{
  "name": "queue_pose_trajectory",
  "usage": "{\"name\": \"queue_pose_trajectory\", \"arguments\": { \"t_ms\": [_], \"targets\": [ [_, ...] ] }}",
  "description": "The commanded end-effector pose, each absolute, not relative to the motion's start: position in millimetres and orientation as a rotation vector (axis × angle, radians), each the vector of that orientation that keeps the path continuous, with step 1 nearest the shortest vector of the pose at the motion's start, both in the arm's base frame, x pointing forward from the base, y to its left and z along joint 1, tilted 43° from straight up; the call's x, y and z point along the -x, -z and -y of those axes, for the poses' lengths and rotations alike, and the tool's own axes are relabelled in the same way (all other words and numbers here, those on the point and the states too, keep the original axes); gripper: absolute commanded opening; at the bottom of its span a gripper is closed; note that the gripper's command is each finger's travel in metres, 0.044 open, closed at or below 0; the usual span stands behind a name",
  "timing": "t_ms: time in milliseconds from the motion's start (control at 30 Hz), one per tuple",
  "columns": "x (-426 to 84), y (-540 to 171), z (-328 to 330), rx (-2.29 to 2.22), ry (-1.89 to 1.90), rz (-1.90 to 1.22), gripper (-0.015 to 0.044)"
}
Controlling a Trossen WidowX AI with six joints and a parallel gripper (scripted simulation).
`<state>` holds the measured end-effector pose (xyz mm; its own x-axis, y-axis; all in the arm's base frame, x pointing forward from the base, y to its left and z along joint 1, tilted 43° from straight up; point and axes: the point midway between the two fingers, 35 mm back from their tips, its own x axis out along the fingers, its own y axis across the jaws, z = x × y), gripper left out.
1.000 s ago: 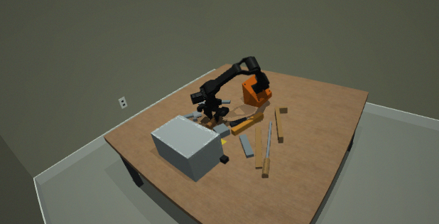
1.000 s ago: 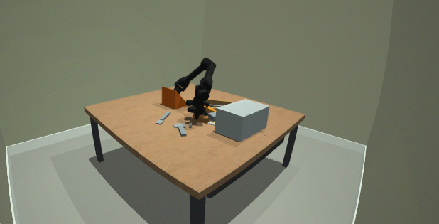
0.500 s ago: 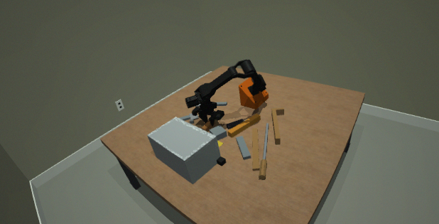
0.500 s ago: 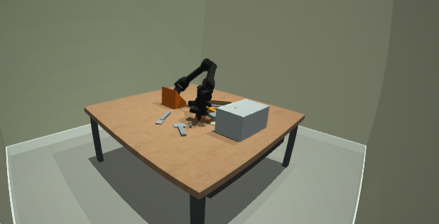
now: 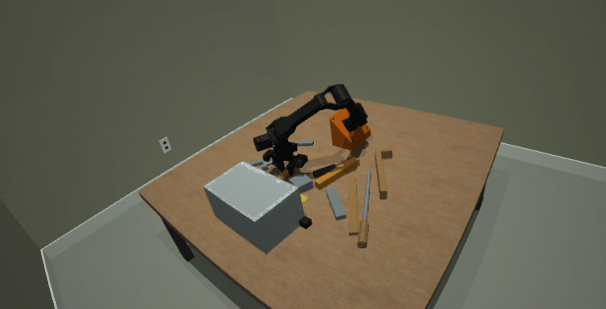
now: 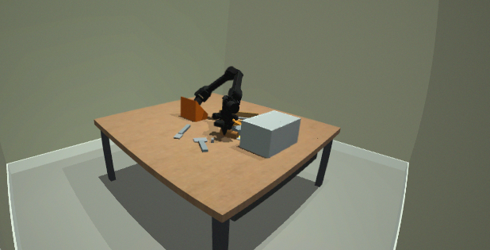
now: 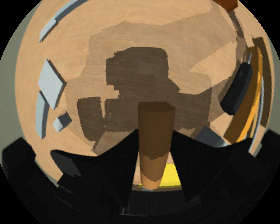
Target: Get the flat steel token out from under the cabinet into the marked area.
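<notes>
My gripper (image 5: 289, 170) (image 6: 225, 132) (image 7: 152, 132) is shut on a brown wooden handle (image 7: 156, 120) low over the table, beside the cabinet (image 5: 250, 190) (image 6: 270, 132). In the wrist view the handle stands between the fingers and its far end points toward the yellow area (image 7: 172, 175) (image 5: 304, 198). The rest of this tool is hidden by the fingers and the cabinet. Only small parts of the yellow marked area show. The steel token cannot be made out in any view, and the vent slots are not visible.
A grey block (image 5: 301, 183) lies near the gripper. A black handle (image 5: 324, 171), an orange-yellow bar (image 5: 337, 174), a grey bar (image 5: 335, 204), a wooden strip (image 5: 352, 205) and a wooden-handled rod (image 5: 363, 234) lie to one side. A grey T-shaped piece (image 6: 202, 144) lies opposite. A black block (image 5: 305, 222) is by the cabinet.
</notes>
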<state>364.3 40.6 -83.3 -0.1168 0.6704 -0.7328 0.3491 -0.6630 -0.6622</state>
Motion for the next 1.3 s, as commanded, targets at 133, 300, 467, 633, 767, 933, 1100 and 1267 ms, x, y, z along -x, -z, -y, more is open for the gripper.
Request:
{"name": "queue_pose_trajectory", "arguments": {
  "t_ms": [133, 300, 467, 633, 767, 933, 1100, 1267],
  "targets": [
    [-373.3, 81.7, -43.5, 1.904, -1.854, 1.137, 0.0],
    [-378.0, 80.9, -45.1, 1.904, -1.854, 1.137, 0.0],
    [-382.6, 80.1, -46.7, 1.904, -1.854, 1.137, 0.0],
    [-387.1, 79.3, -48.3, 1.904, -1.853, 1.137, 0.0],
    [-390.7, 78.7, -49.5, 1.904, -1.853, 1.137, 0.0],
    [-395.1, 77.9, -51.1, 1.905, -1.853, 1.137, 0.0],
    [-399.3, 77.1, -52.7, 1.905, -1.853, 1.138, 0.0],
    [-403.5, 76.3, -54.2, 1.905, -1.852, 1.138, 0.0]
  ]
}}
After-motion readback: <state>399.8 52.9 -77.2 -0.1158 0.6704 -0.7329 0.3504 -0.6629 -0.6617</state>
